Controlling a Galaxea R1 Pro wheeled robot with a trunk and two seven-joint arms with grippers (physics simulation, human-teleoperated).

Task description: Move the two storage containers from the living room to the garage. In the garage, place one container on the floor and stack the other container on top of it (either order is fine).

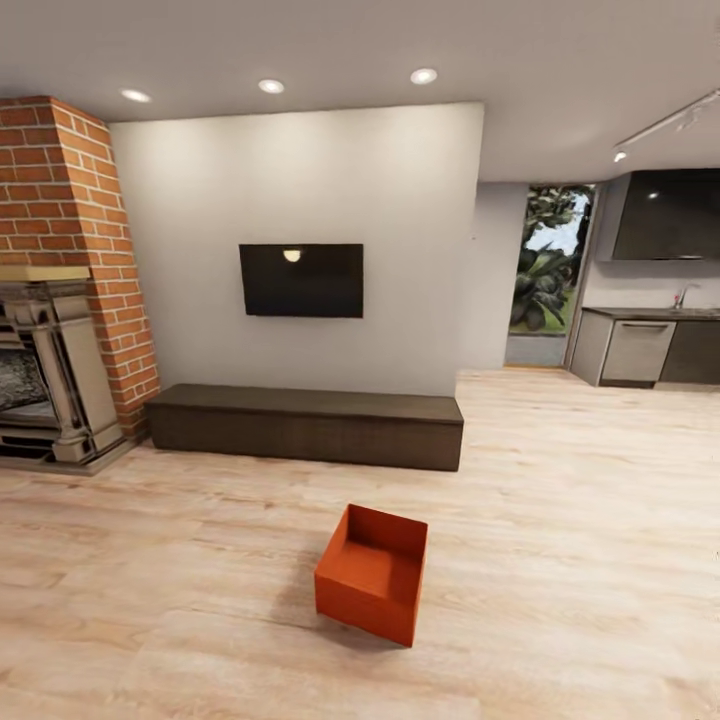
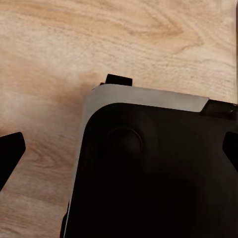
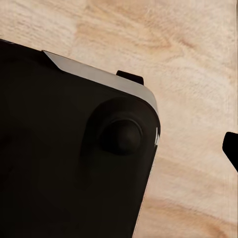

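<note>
1. Living room: light wood-plank floor (image 1: pixel 560 520), dark bench (image 1: pixel 305 425) far, under the TV (image 1: pixel 301 280).
2. One orange-red container (image 1: pixel 372 573) sits near, centre, on the planks.
3. Probably light, stiff, smooth-walled; grip opposite rims.
4. Finger state of either arm: cannot tell.

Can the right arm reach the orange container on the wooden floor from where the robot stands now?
Probably not yet. The storage container sits alone on the wood-plank floor, ahead of the robot, with nothing blocking it. The right wrist view looks down at the robot's own base.
</note>
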